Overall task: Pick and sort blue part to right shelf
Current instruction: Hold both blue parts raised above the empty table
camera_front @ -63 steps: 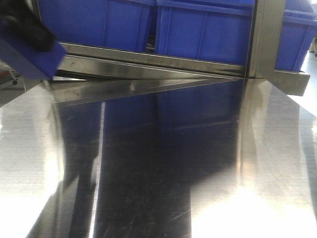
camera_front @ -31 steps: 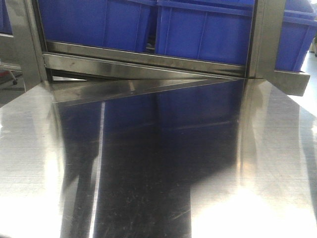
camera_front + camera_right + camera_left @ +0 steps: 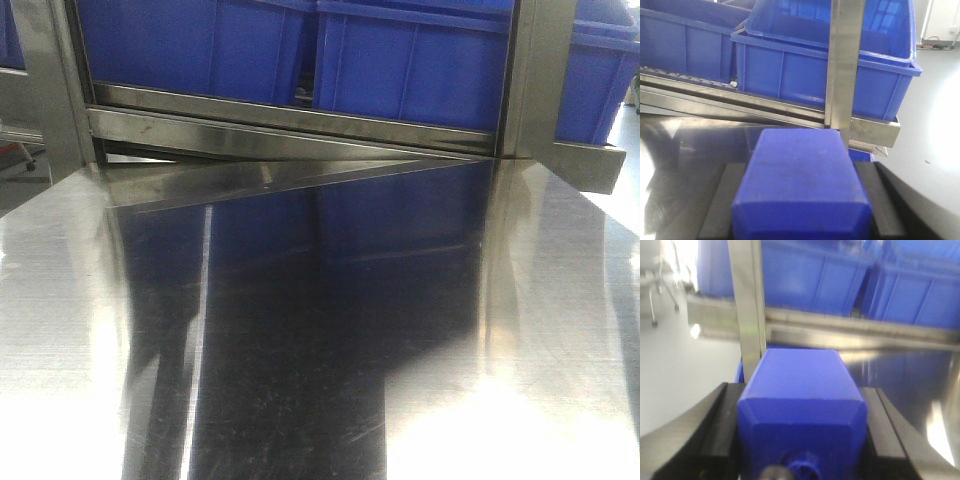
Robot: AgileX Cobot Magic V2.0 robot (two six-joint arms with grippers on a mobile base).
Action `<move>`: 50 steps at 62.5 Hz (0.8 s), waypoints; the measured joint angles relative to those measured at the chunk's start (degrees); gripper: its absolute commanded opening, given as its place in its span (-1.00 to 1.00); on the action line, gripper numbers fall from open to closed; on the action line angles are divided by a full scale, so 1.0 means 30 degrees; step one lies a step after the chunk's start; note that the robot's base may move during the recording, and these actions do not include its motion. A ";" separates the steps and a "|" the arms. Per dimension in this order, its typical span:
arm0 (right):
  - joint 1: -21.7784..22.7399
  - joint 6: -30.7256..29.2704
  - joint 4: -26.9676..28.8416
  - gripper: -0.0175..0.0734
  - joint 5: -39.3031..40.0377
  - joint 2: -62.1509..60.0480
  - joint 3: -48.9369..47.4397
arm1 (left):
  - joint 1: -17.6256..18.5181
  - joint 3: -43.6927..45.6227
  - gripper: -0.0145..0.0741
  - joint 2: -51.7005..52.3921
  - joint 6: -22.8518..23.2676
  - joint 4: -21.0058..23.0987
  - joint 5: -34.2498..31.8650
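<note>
In the left wrist view my left gripper is shut on a blue block-shaped part, its black fingers pressed on both sides. In the right wrist view my right gripper is shut on a second blue part, held before the steel upright of the shelf with a blue bin behind it. Neither gripper nor either part shows in the front view; only the steel table and the shelf's blue bins show there.
A steel shelf rail runs across the back of the table, with uprights at the left and right. Blue bins stand on the shelf. Bare floor lies right of the shelf.
Two seconds ago the left gripper with its blue part showed at the front view's upper left corner; it has since moved out of that view. The table is unchanged.
</note>
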State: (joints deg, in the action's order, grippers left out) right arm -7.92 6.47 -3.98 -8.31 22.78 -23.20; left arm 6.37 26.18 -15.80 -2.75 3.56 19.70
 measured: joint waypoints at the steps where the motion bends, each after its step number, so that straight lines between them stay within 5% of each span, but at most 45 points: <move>1: 0.0000 0.0000 0.0000 0.19 0.0000 0.0000 0.0000 | 0.0000 0.0000 0.08 0.0167 0.0000 0.0000 0.0000; 50: 0.0000 0.0000 0.0000 0.19 0.0000 0.0000 0.0000 | 0.0000 0.0000 0.08 0.1496 0.0000 0.0000 0.0000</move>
State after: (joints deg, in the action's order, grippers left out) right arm -7.92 6.47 -3.98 -8.31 22.78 -23.20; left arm 6.37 26.18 -11.31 -2.75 3.56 19.70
